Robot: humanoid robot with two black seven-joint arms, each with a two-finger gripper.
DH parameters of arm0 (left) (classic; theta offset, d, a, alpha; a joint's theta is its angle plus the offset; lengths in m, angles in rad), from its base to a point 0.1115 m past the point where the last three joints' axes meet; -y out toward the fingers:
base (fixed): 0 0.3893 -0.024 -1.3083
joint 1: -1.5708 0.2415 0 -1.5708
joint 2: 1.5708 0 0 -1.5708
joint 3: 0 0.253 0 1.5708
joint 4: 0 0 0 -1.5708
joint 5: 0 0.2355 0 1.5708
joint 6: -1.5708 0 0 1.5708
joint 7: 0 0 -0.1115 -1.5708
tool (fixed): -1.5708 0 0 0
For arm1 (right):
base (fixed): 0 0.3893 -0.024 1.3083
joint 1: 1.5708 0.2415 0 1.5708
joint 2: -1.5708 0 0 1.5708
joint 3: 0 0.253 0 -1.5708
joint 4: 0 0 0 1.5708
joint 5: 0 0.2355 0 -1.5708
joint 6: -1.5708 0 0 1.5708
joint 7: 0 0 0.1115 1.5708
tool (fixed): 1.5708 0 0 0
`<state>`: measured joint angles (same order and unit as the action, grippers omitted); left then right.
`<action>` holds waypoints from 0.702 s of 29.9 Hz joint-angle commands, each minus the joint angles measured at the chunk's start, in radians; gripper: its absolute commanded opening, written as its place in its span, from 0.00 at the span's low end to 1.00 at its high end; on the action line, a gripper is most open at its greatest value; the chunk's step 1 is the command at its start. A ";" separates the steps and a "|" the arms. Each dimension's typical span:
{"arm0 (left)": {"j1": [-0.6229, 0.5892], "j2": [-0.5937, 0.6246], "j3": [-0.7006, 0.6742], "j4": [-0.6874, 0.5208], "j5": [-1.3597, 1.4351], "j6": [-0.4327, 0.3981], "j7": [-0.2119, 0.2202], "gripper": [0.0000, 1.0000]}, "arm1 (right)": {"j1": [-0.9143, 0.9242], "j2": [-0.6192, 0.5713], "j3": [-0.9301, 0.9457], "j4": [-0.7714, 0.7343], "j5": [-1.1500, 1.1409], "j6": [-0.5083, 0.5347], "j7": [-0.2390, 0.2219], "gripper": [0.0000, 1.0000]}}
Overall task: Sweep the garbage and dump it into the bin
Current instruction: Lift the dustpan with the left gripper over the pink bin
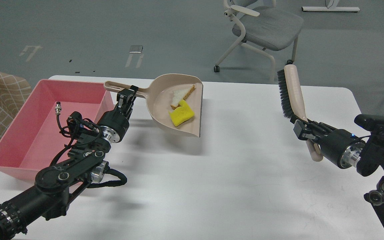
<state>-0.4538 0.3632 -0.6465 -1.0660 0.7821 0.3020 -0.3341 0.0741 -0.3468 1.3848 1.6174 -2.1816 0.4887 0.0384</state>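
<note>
On the far left the pink bin [28, 133] sits on the surface [228, 173], open and waiting. My left claw [127, 95] pinches the dustpan [165, 116] by its handle, forearm reaching up and forward, pan lifted and tipped back — I judge so the bread slice [182, 95] and yellow sponge [181, 115] stay in. At the right, my right claw [303, 130] grips the brush [290, 93] upright, parked clear — sweeping looks done.
</note>
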 commanded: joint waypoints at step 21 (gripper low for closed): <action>0.003 0.195 -0.116 -0.095 -0.090 -0.109 0.001 0.00 | -0.036 0.005 -0.003 0.016 0.000 0.000 -0.002 0.21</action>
<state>-0.4559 0.5269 -0.7581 -1.1571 0.6990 0.2108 -0.3305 0.0386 -0.3415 1.3839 1.6335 -2.1817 0.4887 0.0383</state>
